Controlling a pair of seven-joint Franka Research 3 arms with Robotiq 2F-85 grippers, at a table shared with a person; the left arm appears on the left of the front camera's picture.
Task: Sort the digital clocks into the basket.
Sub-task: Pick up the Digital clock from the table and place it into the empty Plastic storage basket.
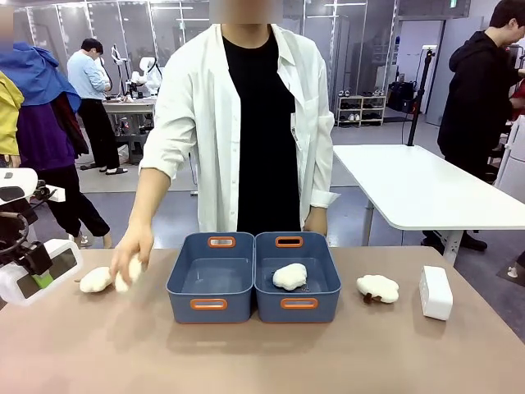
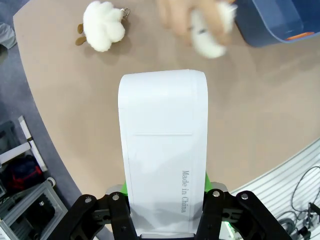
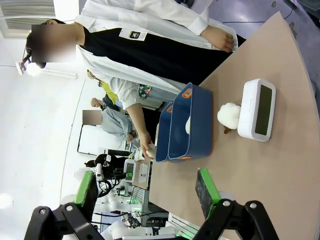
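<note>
Left claw (image 2: pixel 165 202): pinching one end of a white clock (image 2: pixel 162 145), holding it over the table (image 1: pixel 262 353) at its left end
Right claw (image 3: pixel 146 190): hanging spread wide, gripping nothing
Risk: the smooth casing, gripped at one end only, may be slipping if swung fast
In the way: a person's hand (image 1: pixel 131 256) is clutching a plush toy (image 1: pixel 123 279) between claw and empty basket (image 1: pixel 175 279)
Waiting: second clock (image 1: pixel 435 292) is standing far right, beyond the other basket (image 1: pixel 331 275)

At centre, the digital clock (image 2: pixel 162 150) is showing smooth matt white plastic; upper left, the plush toy (image 2: pixel 103 26) is looking fluffy, the table (image 2: pixel 260 115) matt.
</note>
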